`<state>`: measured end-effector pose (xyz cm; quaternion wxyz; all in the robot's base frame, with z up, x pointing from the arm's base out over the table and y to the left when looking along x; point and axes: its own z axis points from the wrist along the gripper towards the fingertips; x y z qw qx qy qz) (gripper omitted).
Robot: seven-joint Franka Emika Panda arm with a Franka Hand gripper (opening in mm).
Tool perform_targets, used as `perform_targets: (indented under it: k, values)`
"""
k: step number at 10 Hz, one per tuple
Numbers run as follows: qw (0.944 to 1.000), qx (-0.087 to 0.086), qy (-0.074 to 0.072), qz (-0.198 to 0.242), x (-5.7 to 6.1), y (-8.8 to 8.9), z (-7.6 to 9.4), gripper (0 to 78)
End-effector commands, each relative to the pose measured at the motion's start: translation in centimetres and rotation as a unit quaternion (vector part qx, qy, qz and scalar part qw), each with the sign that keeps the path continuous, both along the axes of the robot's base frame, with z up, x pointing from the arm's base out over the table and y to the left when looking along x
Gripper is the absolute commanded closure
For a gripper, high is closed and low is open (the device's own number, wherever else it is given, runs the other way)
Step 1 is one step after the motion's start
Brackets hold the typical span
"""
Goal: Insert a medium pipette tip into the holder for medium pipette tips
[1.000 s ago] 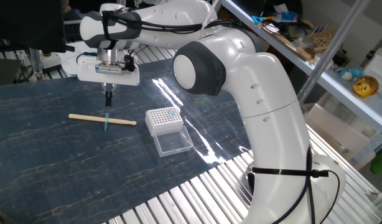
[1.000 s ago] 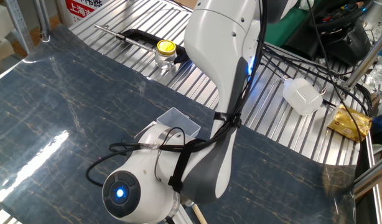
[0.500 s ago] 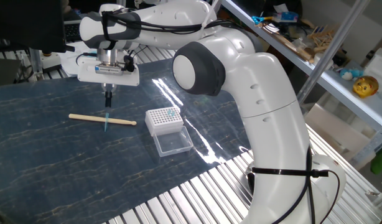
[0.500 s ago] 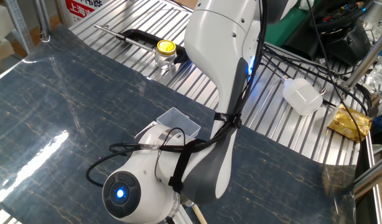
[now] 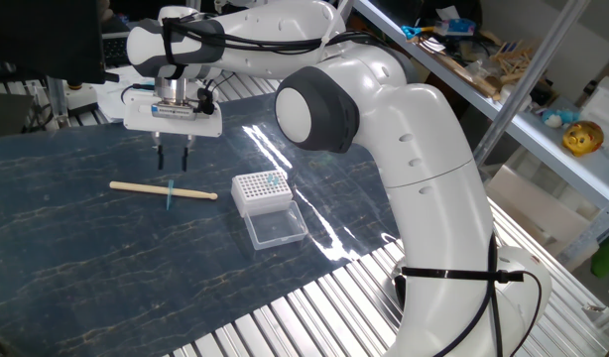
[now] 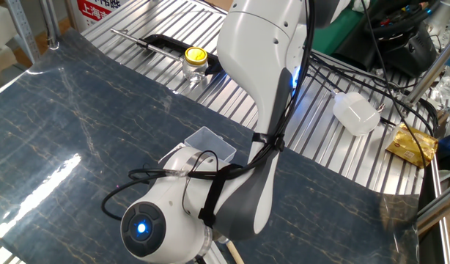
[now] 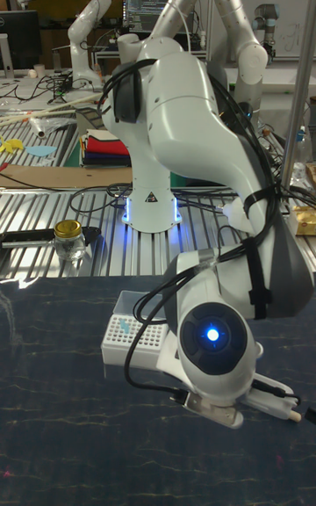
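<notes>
Here the pincer (image 5: 173,157) hangs w/ fingers apart, empty, just above the medium pipette tip (image 5: 172,194), which lies on the table (image 5: 76,248) across a pale wooden stick (image 5: 162,188), well left of the holder (image 5: 262,192). The tip looks v. light, thin, smooth plastic; likely to skid or flick away if pinched off-centre, & propped on the stick it may roll. Best hold is prob. across the wider upper end, clear of the stick. One fixed view alone shows tip, stick & spread fingers. The tall fixed view gives the holder (image 7: 133,340) from the far side; arm hides the pincer there. The other fixed view shows the open clear lid (image 6: 208,141) and an end of the stick.
</notes>
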<state>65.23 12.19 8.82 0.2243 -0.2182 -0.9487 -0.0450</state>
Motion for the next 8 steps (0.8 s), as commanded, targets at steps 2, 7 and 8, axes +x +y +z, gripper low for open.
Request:
perform_targets:
  k: [2, 7, 8]
  values:
    - [1.0000, 0.000, -0.001, 0.000, 0.14, 0.02, 0.17, 0.1]
    - [1.0000, 0.000, -0.001, 0.000, 0.14, 0.02, 0.17, 0.1]
    - [0.9999, -0.001, 0.009, -0.005, -0.06, 0.28, -0.20, 0.1]
